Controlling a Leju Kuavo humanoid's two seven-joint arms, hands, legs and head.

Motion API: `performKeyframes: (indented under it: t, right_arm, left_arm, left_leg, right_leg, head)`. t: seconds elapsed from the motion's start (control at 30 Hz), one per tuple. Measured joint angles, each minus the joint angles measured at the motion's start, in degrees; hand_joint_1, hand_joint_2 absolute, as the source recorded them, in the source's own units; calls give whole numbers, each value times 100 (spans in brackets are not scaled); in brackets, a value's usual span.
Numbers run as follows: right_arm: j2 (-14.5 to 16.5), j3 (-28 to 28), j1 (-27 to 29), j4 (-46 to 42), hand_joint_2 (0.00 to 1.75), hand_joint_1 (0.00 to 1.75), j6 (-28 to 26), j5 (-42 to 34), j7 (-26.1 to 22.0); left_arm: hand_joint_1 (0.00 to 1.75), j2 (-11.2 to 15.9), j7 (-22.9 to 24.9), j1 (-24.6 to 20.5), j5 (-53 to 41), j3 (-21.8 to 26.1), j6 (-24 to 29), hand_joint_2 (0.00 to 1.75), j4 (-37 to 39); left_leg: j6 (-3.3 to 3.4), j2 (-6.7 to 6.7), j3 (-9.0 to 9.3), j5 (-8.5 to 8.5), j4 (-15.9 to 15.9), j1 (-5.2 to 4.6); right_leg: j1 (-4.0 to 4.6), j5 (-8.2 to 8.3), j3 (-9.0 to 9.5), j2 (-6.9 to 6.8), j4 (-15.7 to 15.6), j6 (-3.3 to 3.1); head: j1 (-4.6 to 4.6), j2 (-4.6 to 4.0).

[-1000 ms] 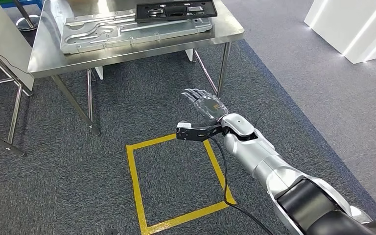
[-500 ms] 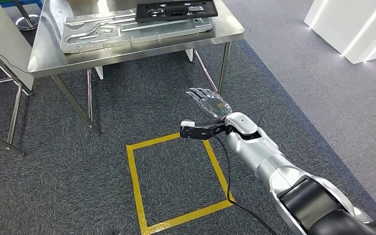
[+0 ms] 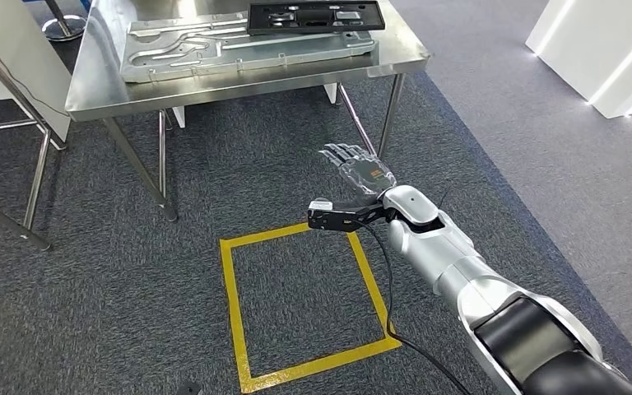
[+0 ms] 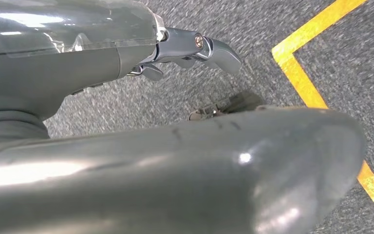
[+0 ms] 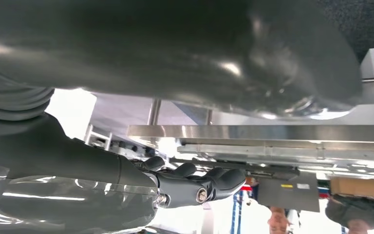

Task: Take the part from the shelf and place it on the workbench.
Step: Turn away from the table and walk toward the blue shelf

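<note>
Steel bench (image 3: 247, 86) at upper frame already bears the part (image 3: 316, 16); the spread, empty right hand (image 3: 355, 171) is clear of its leg (image 3: 388, 113).

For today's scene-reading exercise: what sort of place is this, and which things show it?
Probably a factory or robot test floor: a stainless steel workbench bearing a stamped grey metal panel, and a yellow tape square on grey carpet.
</note>
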Motion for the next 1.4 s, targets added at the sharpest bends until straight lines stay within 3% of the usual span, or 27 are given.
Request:
performKeyframes:
  t: [0.03, 0.1, 0.17, 0.23, 0.27, 0.33, 0.4, 0.43, 0.47, 0.57, 0.63, 0.73, 1.0, 1.4]
  right_arm:
    - [-20, 0, -24, 0, 0, 0, 4, 1, -14]
    - [-49, 0, -64, -2, 0, 0, 7, 7, -38]
    - [-54, 1, -79, -4, 0, 0, 13, 16, -55]
    - [-52, 2, -98, -5, 0, 0, 17, 21, -58]
    - [-51, 2, -109, -7, 0, 0, 16, 21, -59]
    - [-53, 2, -114, -8, 0, 0, 14, 20, -61]
    - [-59, 2, -104, -5, 0, 0, 11, 14, -64]
    - [-60, 2, -99, -3, 0, 0, 8, 1, -69]
    - [-61, 2, -97, -2, 0, 0, 4, -18, -77]
    - [-62, 2, -110, -2, 0, 0, -10, -65, -98]
    - [-64, 2, -116, 1, 0, 0, -17, -70, -109]
    - [-67, 2, -114, 9, 0, 0, -19, -72, -122]
    - [-68, 2, -110, 25, 0, 0, -61, -69, -149]
    - [-32, 4, 275, 40, 0, 0, -309, -115, -146]
  left_arm:
    - [0, -2, 0, 0, 4, -3, -1, 0, -1]
    - [0, -3, -3, 0, 9, -5, -4, 0, -1]
    - [0, -4, -5, 7, 11, -5, -8, 0, -2]
    - [0, -4, 2, 29, 11, -5, -13, 0, -1]
    - [0, -4, 9, 36, 13, -5, -15, 0, -1]
    - [0, -4, 35, 32, 36, -5, -19, 0, -2]
    - [0, -4, 100, 21, 93, -4, -23, 0, -2]
    - [0, -4, 136, 23, 119, -4, -26, 0, -2]
    - [0, -4, 161, 25, 131, -3, -27, 0, -2]
    - [0, 6, 167, 19, 127, -3, -29, 0, -5]
    - [0, 8, 167, 9, 119, -4, -31, 0, -9]
    - [0, -6, 172, 13, 114, -5, -32, 0, -9]
    - [0, -11, 173, 6, 114, -5, -32, 0, -9]
    - [0, -20, 180, 8, 138, -7, 5, 0, -9]
  left_leg:
    - [-41, -48, -41, 16, 36, 8]
    - [-135, -133, -106, 49, 93, 1]
    - [-230, -204, -128, 108, 63, 2]
    - [-284, -152, -176, 87, 90, 22]
    - [-287, -64, -254, -50, 266, 22]
    - [-265, 135, -525, -544, 1010, 9]
    - [-247, 185, -754, -953, 1792, -6]
    - [-228, 191, -725, -1020, 1922, -20]
    - [-195, 193, -573, -989, 1811, -42]
    - [-14, 256, 215, -743, 711, -140]
    - [36, 308, 441, -718, 332, -181]
    - [9, 304, 449, -701, 300, -199]
    - [66, 303, 433, -695, 303, -220]
    - [78, 302, 431, -687, 305, -217]
  right_leg:
    - [-6, 140, 192, 71, -361, 10]
    - [-5, 305, 403, 177, -795, -69]
    - [35, 352, 374, 135, -796, -214]
    - [49, 412, 343, 27, -795, -331]
    - [52, 446, 321, -26, -803, -385]
    - [87, 493, 267, -128, -807, -458]
    - [139, 520, 215, -206, -800, -483]
    - [165, 529, 195, -240, -795, -487]
    - [190, 534, 184, -267, -791, -486]
    - [250, 535, 177, -348, -780, -475]
    - [267, 528, 158, -370, -765, -451]
    - [257, 528, 144, -368, -758, -419]
    - [236, 567, 150, -362, -803, -349]
    - [232, 579, 149, -359, -805, -333]
  head:
    - [1, 0]
    - [-4, 0]
    - [-9, 0]
    - [-10, 0]
    - [-10, 0]
    - [-10, 0]
    - [-9, 0]
    - [-9, 0]
    - [-9, 0]
    - [-9, 0]
    - [-9, 0]
    - [-9, 0]
    - [-9, 0]
    - [-9, 0]
